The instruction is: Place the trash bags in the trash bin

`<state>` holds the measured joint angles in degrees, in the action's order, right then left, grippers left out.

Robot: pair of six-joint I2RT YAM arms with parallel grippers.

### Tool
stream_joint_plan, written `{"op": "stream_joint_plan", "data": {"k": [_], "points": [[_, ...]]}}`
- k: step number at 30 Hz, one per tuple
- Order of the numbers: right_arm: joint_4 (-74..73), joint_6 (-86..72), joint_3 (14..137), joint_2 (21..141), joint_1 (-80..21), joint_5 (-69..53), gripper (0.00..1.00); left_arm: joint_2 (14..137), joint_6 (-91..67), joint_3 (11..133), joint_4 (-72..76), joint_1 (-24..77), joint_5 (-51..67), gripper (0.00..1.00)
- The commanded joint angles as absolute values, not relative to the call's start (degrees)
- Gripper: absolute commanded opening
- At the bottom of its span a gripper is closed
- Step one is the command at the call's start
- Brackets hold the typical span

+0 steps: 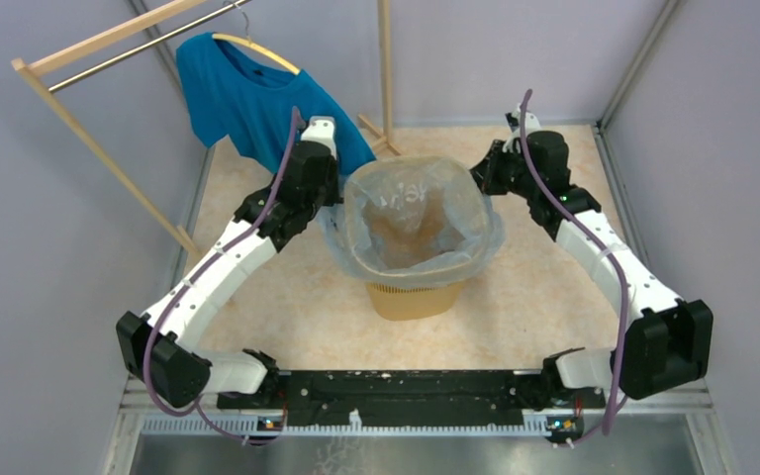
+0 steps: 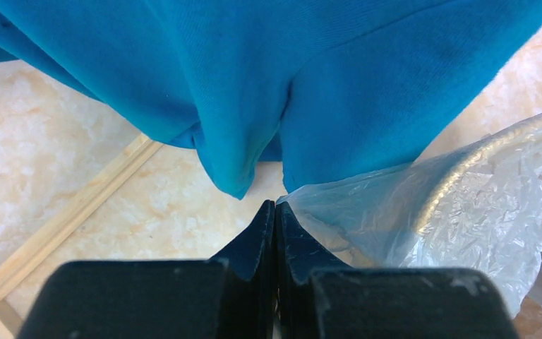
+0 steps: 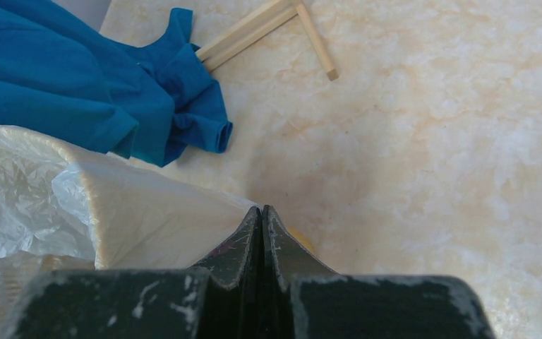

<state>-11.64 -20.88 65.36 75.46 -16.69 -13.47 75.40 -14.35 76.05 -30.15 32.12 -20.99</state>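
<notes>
Pinching with the left gripper (image 2: 275,206): fingers pressed together, apparently on a fold of the trash bag (image 2: 459,205), the film running right into the tips, just off the far-left corner of the trash bin (image 1: 414,301). Same at the right gripper (image 3: 262,210): pressed together with no gap, taut film meeting the tips from the bin side, just off the bin's far-right corner. Hard to confirm the actual bite between the pads in either wrist view, so judged a grip rather than seen as one. Outward from there: bag spread open across the bin's mouth, hem draped down outside the rim on the near side and at both far corners, middle sagging into the bin, yellow-orange wall showing only below the hem on the near side. Beyond the bin's far-left corner, right behind the left gripper: a teal T-shirt (image 1: 247,94) on a hanger (image 1: 257,49) from a wooden clothes rack (image 1: 79,119), lower hem close to the left fingertips though not caught by them. Step in hand, by judgement: seating the liner's mouth over the rim, well on but not finished. Next, probably: pull both far corners down past the rim, keep tension even to avoid tearing the thin film or tipping the light bin, then let go and back the left gripper out without snagging the shirt.
</notes>
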Motion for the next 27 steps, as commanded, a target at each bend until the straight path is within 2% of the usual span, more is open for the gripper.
{"op": "stream_joint_plan", "data": {"k": [1, 5, 7, 8, 11, 16, 21, 27], "points": [[-9.0, -21.5, 66.5, 76.2, -15.9, -16.7, 0.0, 75.0, -15.7, 73.5, -29.1, 31.8, -18.7, 0.08], [-11.2, -20.9, 66.1, 75.0, -15.9, -15.4, 0.0, 72.9, -16.1, 71.4, -31.1, 31.8, -18.8, 0.17], [-14.5, -19.9, 66.7, 74.1, -15.9, -13.5, 0.05, 71.3, -16.3, 70.9, -33.0, 31.8, -19.9, 0.22], [-16.4, -19.3, 67.2, 73.5, -15.9, -12.6, 0.09, 70.4, -16.2, 70.8, -33.9, 31.8, -20.2, 0.28], [-21.4, -17.7, 68.4, 70.4, -15.9, -11.1, 0.26, 67.0, -16.1, 70.4, -36.5, 31.8, -20.4, 0.52], [-27.3, -15.9, 69.7, 65.0, -15.9, -9.8, 0.52, 63.2, -16.9, 70.7, -41.0, 31.7, -20.6, 0.71], [-31.5, -15.3, 69.8, 60.8, -15.9, -9.0, 0.67, 61.7, -18.7, 70.1, -43.1, 31.7, -19.8, 0.75], [-33.2, -15.8, 65.9, 56.7, -15.9, -9.4, 0.69, 59.5, -23.3, 64.8, -40.7, 31.4, -15.5, 0.73]]}}
